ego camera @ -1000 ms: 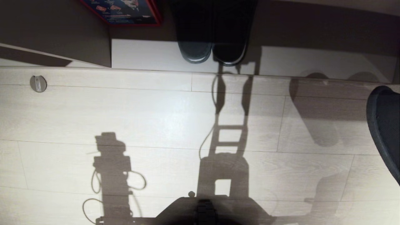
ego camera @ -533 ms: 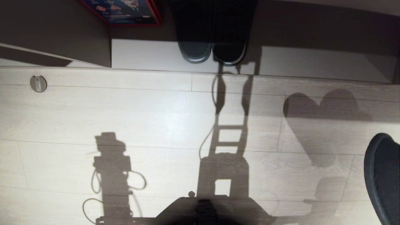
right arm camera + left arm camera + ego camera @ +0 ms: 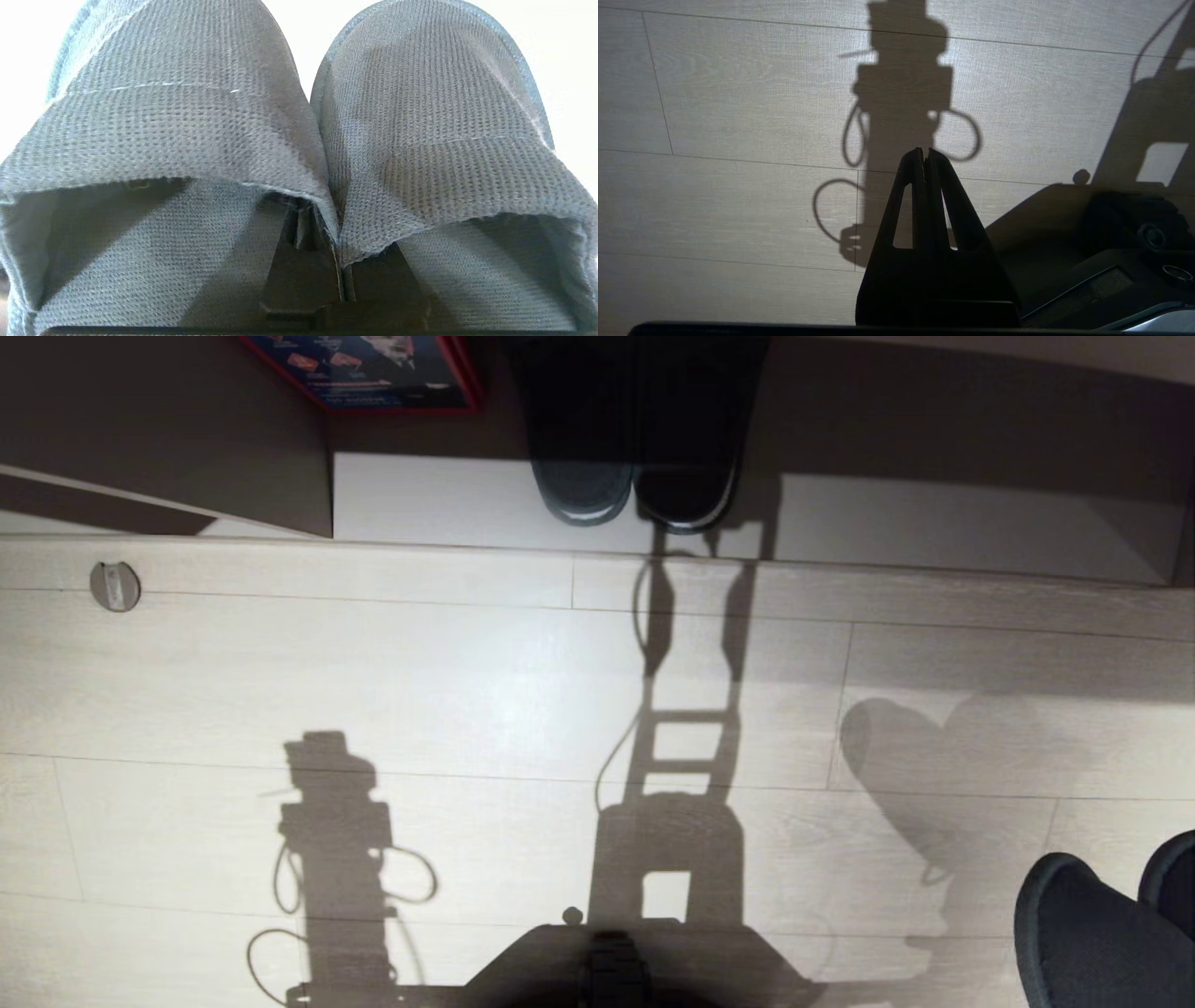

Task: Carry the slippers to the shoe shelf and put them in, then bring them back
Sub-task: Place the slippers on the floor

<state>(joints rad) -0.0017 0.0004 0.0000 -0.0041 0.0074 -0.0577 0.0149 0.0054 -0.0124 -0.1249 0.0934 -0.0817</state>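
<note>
Pale wood-plank floor (image 3: pixel 467 663) fills the head view, crossed by the robot's own shadows. At far left a red-edged box (image 3: pixel 373 369) sits in a dark recess. The left gripper (image 3: pixel 924 156) hangs parked over bare planks on the left, its jaws pressed together on nothing. Far and centre, the shelf (image 3: pixel 934 518) shows its pale base board, where a chunky dark pair (image 3: pixel 635 490) with a light sole line stands, toes toward the robot. At near right the slippers (image 3: pixel 1092 933) poke into view, rounded toes pointing far and slightly left toward the shelf. In the right wrist view the right gripper (image 3: pixel 338 261) is clamped on the two inner edges where the slippers meet, so both hang side by side. By my reading, the free base board right of the chunky pair lies ahead of the slippers, their long axes already near to facing it; the right arm alone would carry them.
</note>
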